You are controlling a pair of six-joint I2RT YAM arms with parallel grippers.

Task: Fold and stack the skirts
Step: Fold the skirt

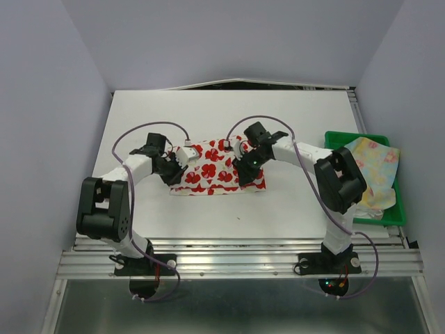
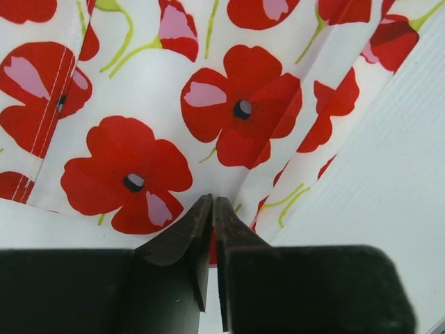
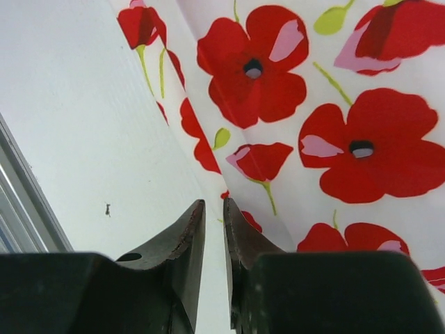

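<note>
At the middle of the white bench (image 1: pixel 208 118) lay the red-flower skirt (image 1: pixel 219 172), spread flat, with an arm at each end of it. The left fingers (image 2: pixel 184 243) were drawn to a slit and poised over the skirt's edge, a sliver of red cloth showing between them. The right fingers (image 3: pixel 177 240) were pinched nearly together where the other edge ran in beneath them, and they too had yet to grasp the cloth. The pale floral skirt (image 1: pixel 379 163) sat crumpled in the green tray (image 1: pixel 341 139) at the right, well apart.

Neither hand had hold yet, and with a shallow bite, right at the margin, the fabric could slip free on a lift. Either pinch might also catch only the upper layer, which would open the skirt rather than fold it. Unequal pulls from the two arms would skew the crease. The purple cables (image 1: pixel 139 132) looping over the arms could brush the cloth.

The bench was smooth, so the skirt would slide rather than stay put. Plain pale walls (image 1: pixel 42 104) closed in three sides, and metal rails (image 1: pixel 236 261) ran along the near edge.
</note>
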